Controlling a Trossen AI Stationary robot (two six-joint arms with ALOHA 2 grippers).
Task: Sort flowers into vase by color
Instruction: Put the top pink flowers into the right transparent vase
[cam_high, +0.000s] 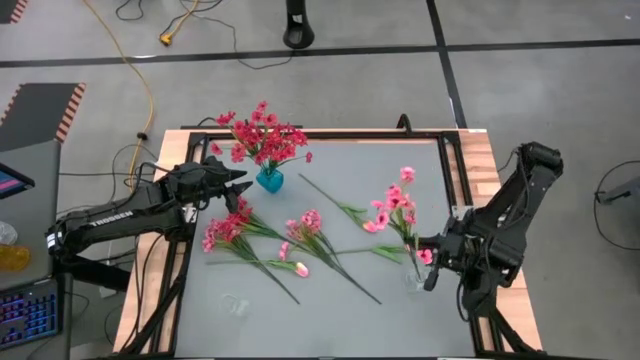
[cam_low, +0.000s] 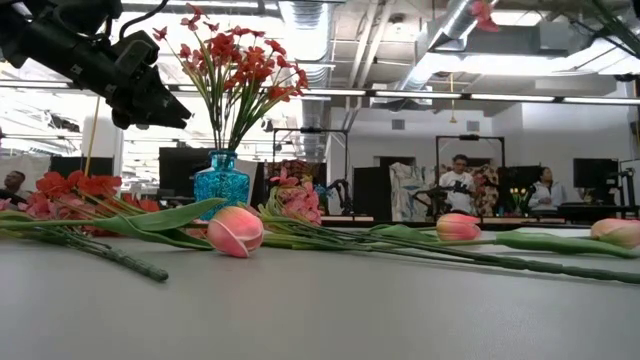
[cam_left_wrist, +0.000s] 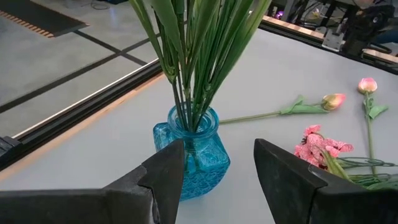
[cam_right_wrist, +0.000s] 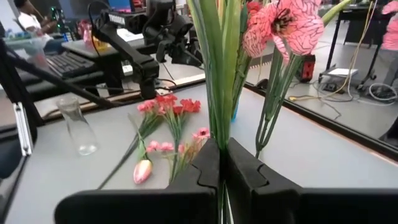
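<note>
Hovering apart beside the blue vase (cam_left_wrist: 191, 151), left pincer (cam_left_wrist: 217, 171); right pincer (cam_right_wrist: 222, 163) clamps pink flower stems (cam_right_wrist: 219, 81)

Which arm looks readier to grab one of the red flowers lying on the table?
Probably the left: its open gripper hovers right beside the loose red flowers, while the right gripper is shut on pink stems.

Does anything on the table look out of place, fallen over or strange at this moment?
Nothing stands out: a clear glass vase stands upright near the table's front edge, empty. Several loose flowers lie flat mid-table, simply unsorted. The blue vase stands upright holding red flowers.
</note>
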